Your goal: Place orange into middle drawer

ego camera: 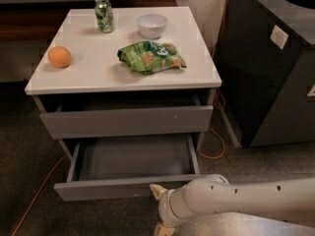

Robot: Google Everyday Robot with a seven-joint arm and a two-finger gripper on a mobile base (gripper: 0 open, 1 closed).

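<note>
We see the orange (59, 56) sitting on the white table (93, 75), close to the left edge. A green can (104, 14) and a white bowl (151, 25) stand near the back edge. A green snack bag (151, 56) lies near the middle. Under the table top, the middle drawer (133, 157) is pulled out and we see nothing inside it. The gripper (156, 209) is low down, just in front of that drawer's front edge. Its two fingers are spread apart and hold nothing. It is far from the orange.
</note>
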